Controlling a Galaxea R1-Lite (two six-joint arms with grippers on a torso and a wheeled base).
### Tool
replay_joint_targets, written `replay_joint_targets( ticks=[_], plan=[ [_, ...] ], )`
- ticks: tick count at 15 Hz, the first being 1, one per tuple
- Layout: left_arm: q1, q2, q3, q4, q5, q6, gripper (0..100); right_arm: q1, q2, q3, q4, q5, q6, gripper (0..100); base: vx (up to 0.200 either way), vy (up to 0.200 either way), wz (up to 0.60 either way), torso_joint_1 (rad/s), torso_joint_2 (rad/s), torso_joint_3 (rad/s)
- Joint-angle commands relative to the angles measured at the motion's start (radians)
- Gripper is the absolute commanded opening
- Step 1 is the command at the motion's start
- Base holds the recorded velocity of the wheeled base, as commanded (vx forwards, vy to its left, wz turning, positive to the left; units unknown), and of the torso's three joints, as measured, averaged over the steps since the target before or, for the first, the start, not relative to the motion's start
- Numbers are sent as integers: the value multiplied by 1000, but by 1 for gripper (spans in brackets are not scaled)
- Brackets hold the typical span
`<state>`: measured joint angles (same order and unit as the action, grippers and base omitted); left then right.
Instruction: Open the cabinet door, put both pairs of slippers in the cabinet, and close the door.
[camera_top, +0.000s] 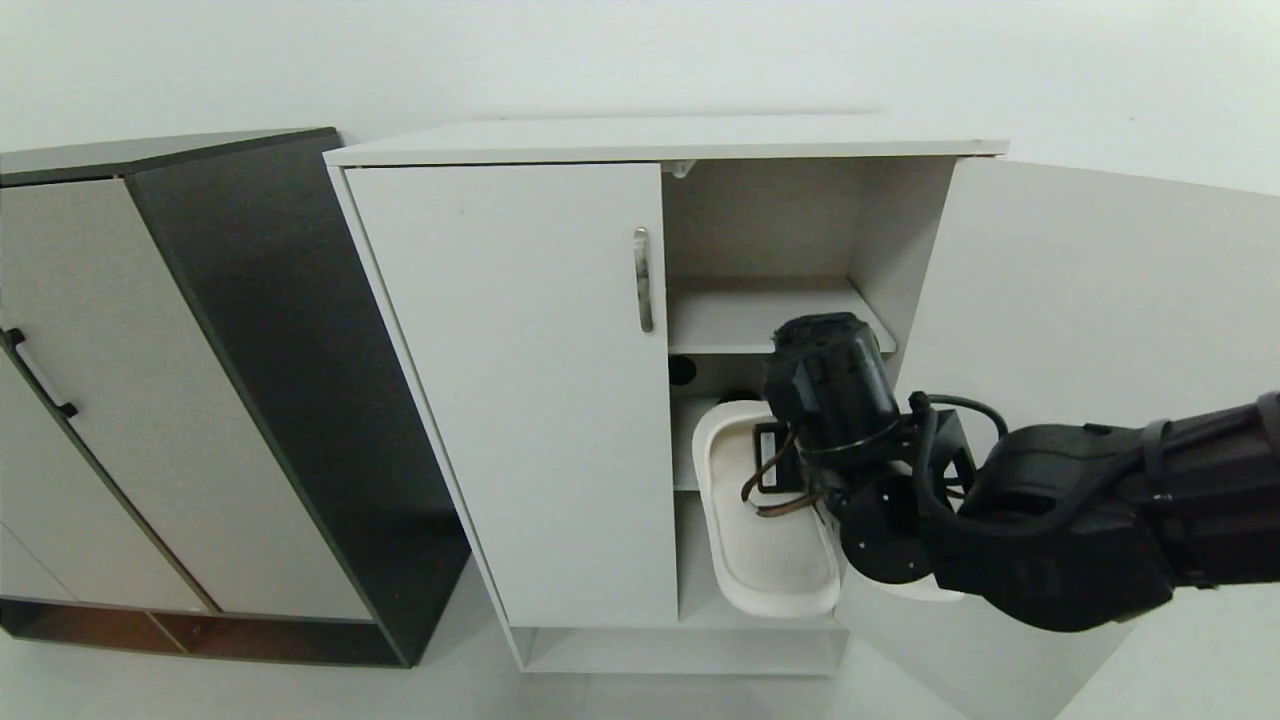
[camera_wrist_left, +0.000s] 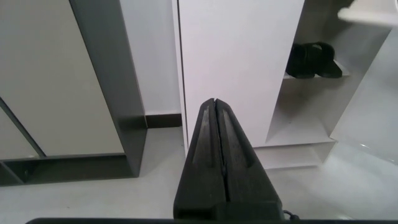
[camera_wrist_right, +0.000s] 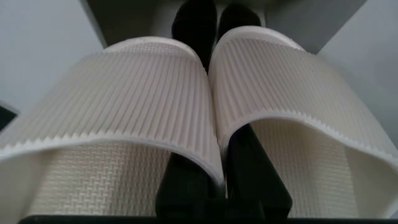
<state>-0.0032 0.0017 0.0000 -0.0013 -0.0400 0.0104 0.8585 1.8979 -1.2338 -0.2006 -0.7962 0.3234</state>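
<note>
Black slippers (camera_wrist_left: 314, 60): shelved.
White slippers (camera_top: 770, 560): pinched by right gripper (camera_wrist_right: 221, 186), 5 o'clock, in front of cabinet (camera_top: 660, 135).
Left gripper (camera_wrist_left: 214, 155): closed, empty.
Door (camera_top: 1080, 330): open, closing pending.

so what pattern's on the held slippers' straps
The cream slide slippers have finely ribbed straps, best in the right wrist view.

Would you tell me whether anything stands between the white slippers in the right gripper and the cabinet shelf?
The right door is open, so the way in is free. The black slippers already lie on a shelf straight ahead of the white slippers, held in the right gripper; they may block that spot.
</note>
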Motion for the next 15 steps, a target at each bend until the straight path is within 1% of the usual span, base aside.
replay_joint_targets(
  ticks=[1, 6, 10, 12, 15],
  plan=[
    [0, 0, 0, 0, 0, 0, 0, 1, 10, -105, 26, -31, -4, 0, 0, 0, 0, 0, 0, 0],
    [0, 0, 0, 0, 0, 2, 0, -10, 21, -105, -17, -34, -55, 0, 0, 0, 0, 0, 0, 0],
    [0, 0, 0, 0, 0, 2, 0, -47, 52, -107, -111, -32, -110, 0, 0, 0, 0, 0, 0, 0],
    [0, 0, 0, 0, 0, 2, 0, -70, 66, -107, -155, -26, -135, 0, 200, 0, 0, 5, 7, 7],
    [0, 0, 0, 0, 0, 2, 0, -85, 67, -108, -175, -15, -155, 0, 200, 0, 0, -4, 2, 6]
  ],
)
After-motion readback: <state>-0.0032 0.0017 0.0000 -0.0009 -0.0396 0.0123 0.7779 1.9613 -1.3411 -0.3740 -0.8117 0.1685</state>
